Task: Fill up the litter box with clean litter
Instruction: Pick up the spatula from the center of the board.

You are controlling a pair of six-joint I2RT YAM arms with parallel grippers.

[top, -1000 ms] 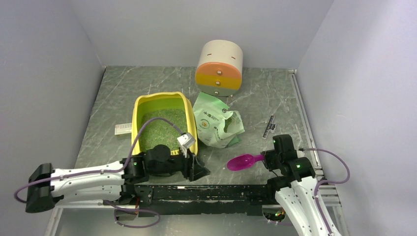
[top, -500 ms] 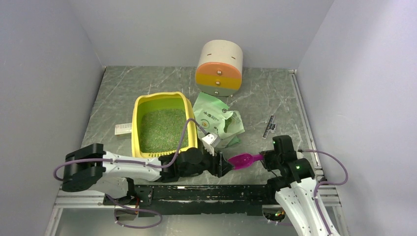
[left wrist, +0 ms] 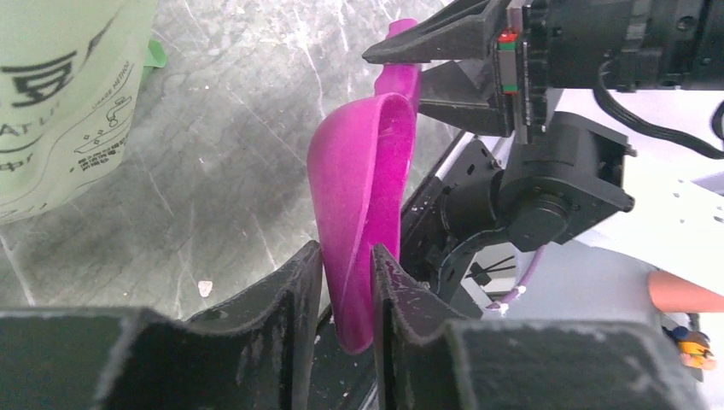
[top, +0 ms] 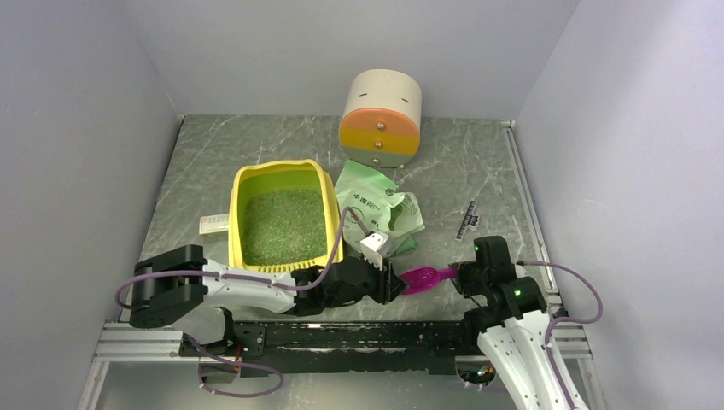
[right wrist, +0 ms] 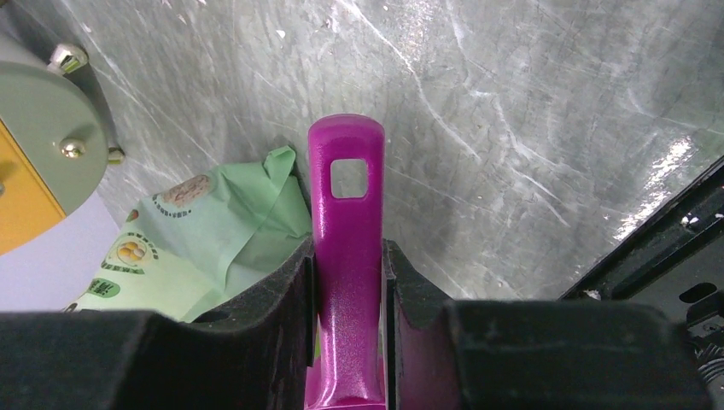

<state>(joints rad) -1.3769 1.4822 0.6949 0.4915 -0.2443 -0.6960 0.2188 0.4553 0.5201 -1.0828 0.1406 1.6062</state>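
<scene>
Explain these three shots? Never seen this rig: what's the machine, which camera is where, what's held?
Two small robot arms are bolted at the near edge of a grey table, each with a two-finger gripper. The wide picture is from a fixed camera above and behind them; the close-ups are from wrist cameras, one on each arm. On the table: a yellow litter box holding greenish litter, a green printed bag, a round drawer cabinet. Both arms hold one magenta scoop: the right gripper clamps its handle, the left gripper pinches its bowl.

text | bag (left wrist: 51, 102): "usage method" | chinese characters, unclear
</scene>
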